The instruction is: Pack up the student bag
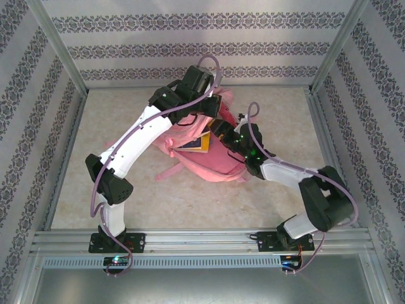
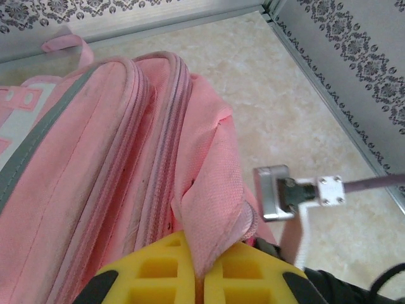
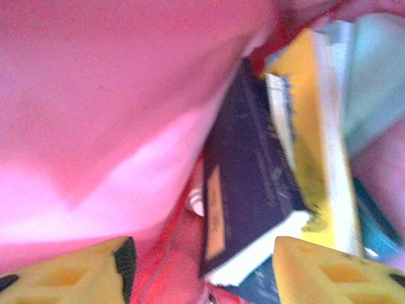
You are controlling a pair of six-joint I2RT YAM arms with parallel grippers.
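The student bag (image 1: 218,164), a big pink backpack, lies in the middle of the table. My left gripper (image 2: 204,256) reaches over its far end and is shut on a fold of its pink fabric (image 2: 212,190), holding the flap up. My right gripper (image 3: 202,269) is open inside the bag's mouth, pink lining (image 3: 95,95) on its left. A dark book with an orange label (image 3: 247,183) stands on edge just ahead of its fingers, a yellow book (image 3: 310,126) beside it. From above, a yellow-edged book (image 1: 193,144) shows in the opening next to the right gripper (image 1: 220,130).
Bare beige tabletop (image 1: 158,202) surrounds the bag, with pink straps (image 1: 169,172) trailing to its left. Metal frame rails (image 1: 190,239) and patterned walls close the workspace. The right arm's silver cable connector (image 2: 278,193) hangs close beside the left gripper.
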